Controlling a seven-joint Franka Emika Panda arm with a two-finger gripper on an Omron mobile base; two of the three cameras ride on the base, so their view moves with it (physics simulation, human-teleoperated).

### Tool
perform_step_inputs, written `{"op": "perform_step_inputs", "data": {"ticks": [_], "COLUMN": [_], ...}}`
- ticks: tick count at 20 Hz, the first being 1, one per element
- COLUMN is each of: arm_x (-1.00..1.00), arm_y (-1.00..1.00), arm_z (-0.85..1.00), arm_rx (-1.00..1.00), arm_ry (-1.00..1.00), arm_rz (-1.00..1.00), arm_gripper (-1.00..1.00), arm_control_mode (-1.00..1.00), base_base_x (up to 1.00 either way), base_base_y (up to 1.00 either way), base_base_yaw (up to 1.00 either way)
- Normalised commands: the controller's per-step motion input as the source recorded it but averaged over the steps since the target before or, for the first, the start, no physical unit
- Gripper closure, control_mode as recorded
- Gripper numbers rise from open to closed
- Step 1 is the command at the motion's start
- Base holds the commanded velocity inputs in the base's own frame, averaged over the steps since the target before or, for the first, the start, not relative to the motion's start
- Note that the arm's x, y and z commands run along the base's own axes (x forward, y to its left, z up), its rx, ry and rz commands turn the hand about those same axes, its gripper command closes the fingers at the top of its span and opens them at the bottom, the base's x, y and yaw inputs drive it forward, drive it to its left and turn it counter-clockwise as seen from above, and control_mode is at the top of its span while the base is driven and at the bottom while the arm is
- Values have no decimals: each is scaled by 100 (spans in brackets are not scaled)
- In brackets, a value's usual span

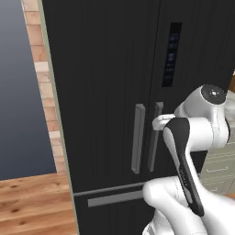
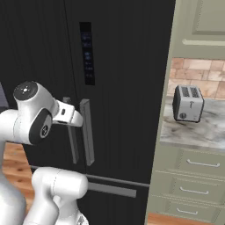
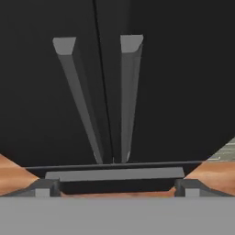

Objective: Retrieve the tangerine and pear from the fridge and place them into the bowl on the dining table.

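Gripper [image 3: 117,187] fingers stand wide apart, empty, facing the closed fridge [image 1: 105,69] and its two handles [image 3: 103,96]. Tangerine and pear presumably sit inside; closing between the handles risks missing both.

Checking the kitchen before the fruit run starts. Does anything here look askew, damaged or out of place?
Nothing stands out. The fridge has both doors shut, its two grey handles hang straight and parallel, and the bottom drawer sits flush. The toaster stands upright on the counter. The hand is open, apart from the handles.
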Motion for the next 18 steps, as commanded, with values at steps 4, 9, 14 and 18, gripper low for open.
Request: {"op": "perform_step_inputs", "data": {"ticks": [4, 9, 14, 18], "arm_x": [-51, -11, -22, -61], "arm_y": [0, 0, -1, 0], "arm_z": [-13, -5, 0, -6], "arm_rx": [0, 1, 0, 0], "arm_ry": [-17, -5, 0, -8], "arm_rz": [-4, -2, 0, 0], "arm_gripper": [-100, -100, -100, -100], "arm_control_mode": [-100, -100, -100, -100], "base_base_x": [0, 0, 0, 0], "base_base_y": [0, 0, 0, 0], "base_base_yaw": [0, 0, 0, 0]}}
